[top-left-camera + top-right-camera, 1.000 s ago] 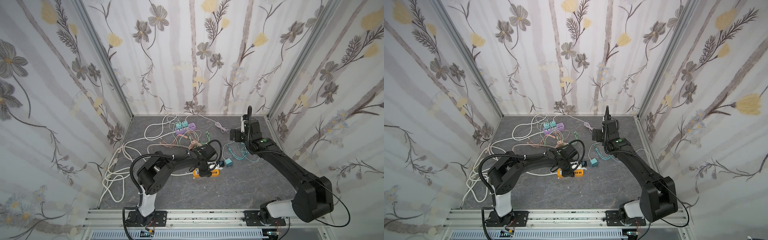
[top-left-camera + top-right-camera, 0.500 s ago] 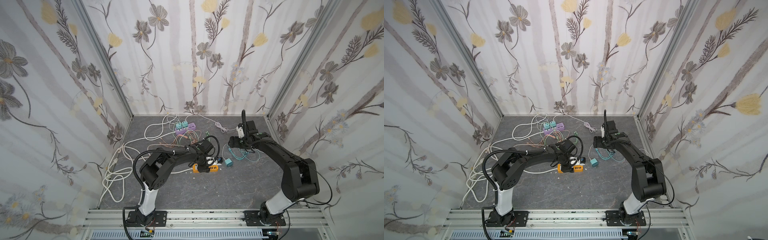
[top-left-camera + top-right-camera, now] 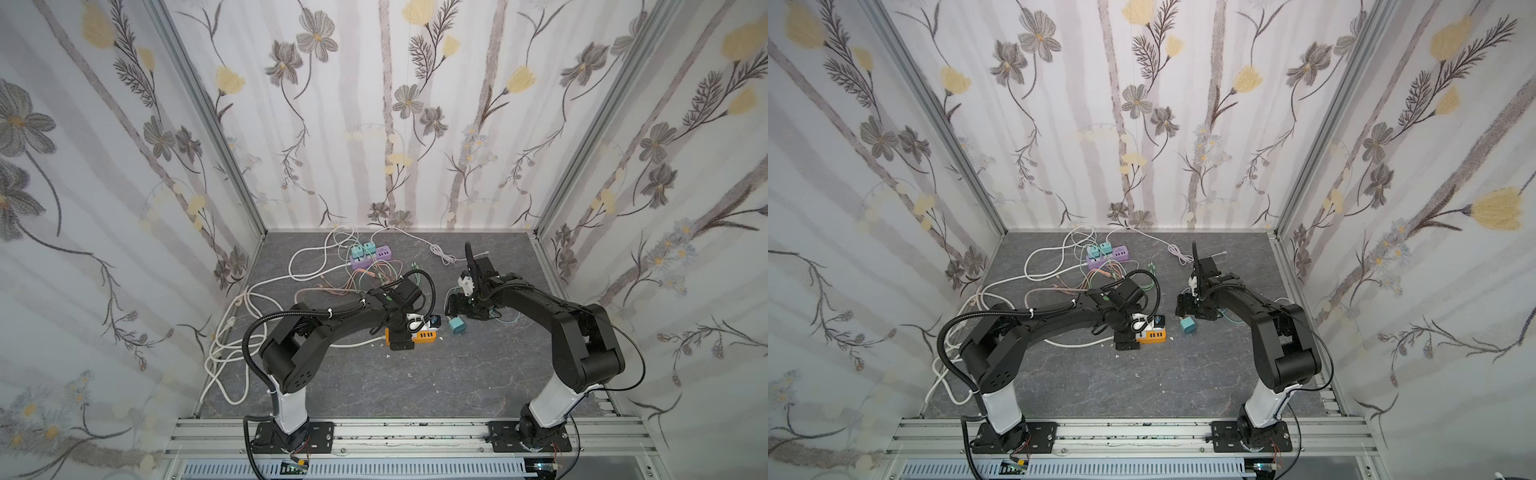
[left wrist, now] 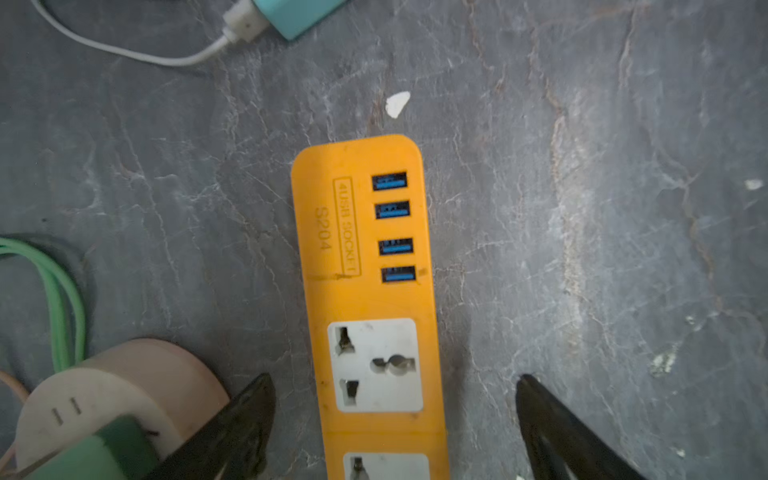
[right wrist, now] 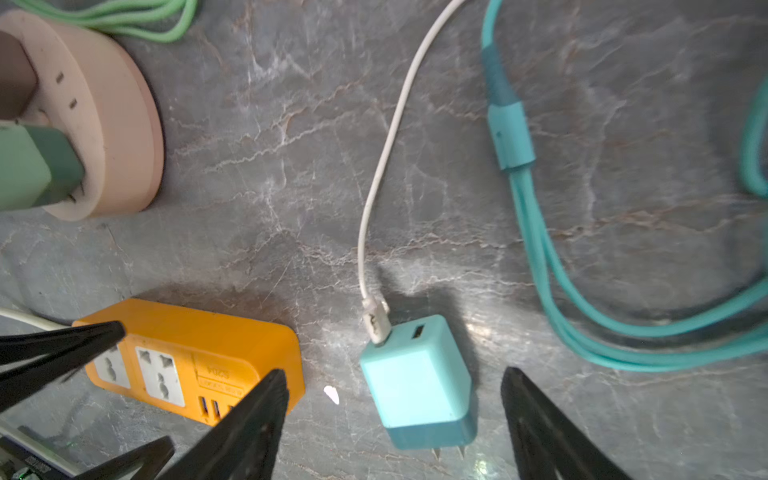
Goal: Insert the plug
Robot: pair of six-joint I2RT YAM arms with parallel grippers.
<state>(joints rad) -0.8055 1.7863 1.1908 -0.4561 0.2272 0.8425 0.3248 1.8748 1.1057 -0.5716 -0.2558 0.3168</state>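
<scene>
Lowered since a second ago, the right gripper (image 5: 392,374) hangs with jaws spread, empty, over the teal plug (image 3: 457,336) lying just right of mid-frame on the grey marbled floor (image 3: 436,386) between flowered walls (image 3: 374,104), while the left gripper (image 4: 395,378), jaws now wide apart, straddles the orange power strip (image 4: 365,249), holding nothing.

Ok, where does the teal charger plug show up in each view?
Top view: teal charger plug lies just right of the orange power strip.
Top view: same spot, right of the strip.
Left wrist: only a corner, cut off by the frame, beyond the strip's USB end.
Right wrist: whole, prongs showing, beside the strip.
Shared landmark: the orange power strip.
</scene>
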